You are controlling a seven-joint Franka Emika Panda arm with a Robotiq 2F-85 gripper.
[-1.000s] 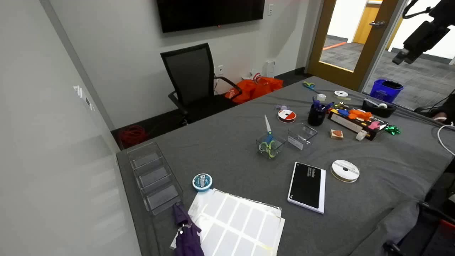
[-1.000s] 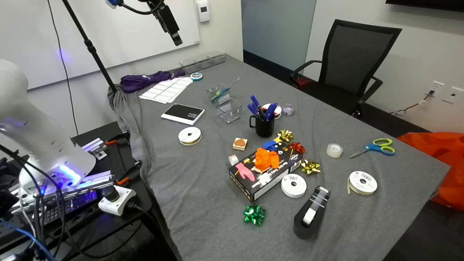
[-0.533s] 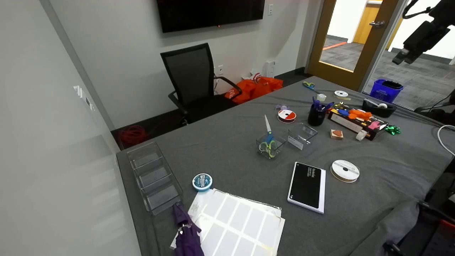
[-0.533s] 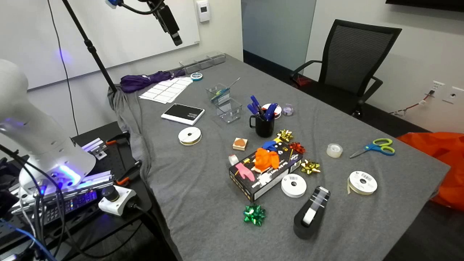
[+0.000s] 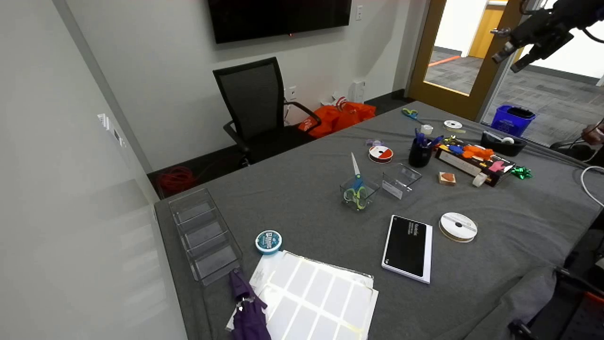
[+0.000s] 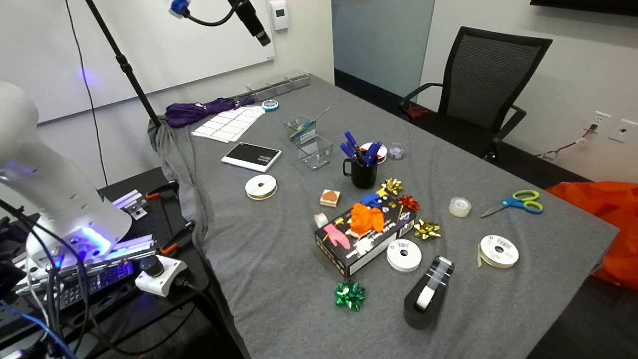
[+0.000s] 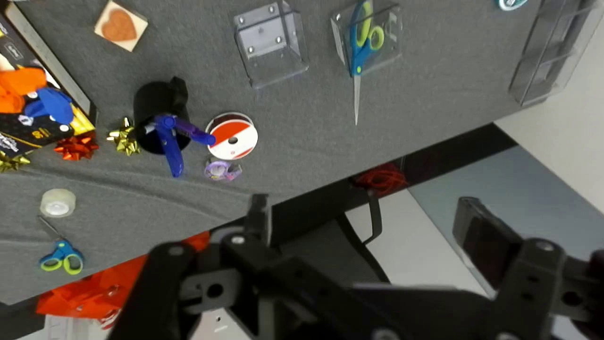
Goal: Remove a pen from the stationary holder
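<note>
The stationary holder is a black mug with a handle (image 5: 419, 155), upright on the grey table; it also shows in an exterior view (image 6: 364, 175) and at the upper left of the wrist view (image 7: 152, 101). Several blue pens (image 6: 371, 153) stand tilted in it, their tops above the rim; one pen (image 7: 172, 156) leans outward in the wrist view. My gripper (image 5: 508, 60) is high above the table, well apart from the mug. In the wrist view its two fingers (image 7: 368, 215) are wide apart with nothing between them. Only its tip (image 6: 262, 38) shows at the top of an exterior view.
Beside the mug are a black box (image 6: 371, 252), a red-and-white spool (image 7: 241, 140), a heart stamp (image 7: 119, 24) and a clear box (image 7: 272, 63). Scissors (image 7: 359, 52) stand in another clear box. A tape dispenser (image 6: 427, 296) and a black-and-white notebook (image 5: 407, 248) lie farther off.
In the last half second my gripper has moved and turned: up and left in an exterior view, up and right in another. Both fingers now show separately. Table objects have not moved.
</note>
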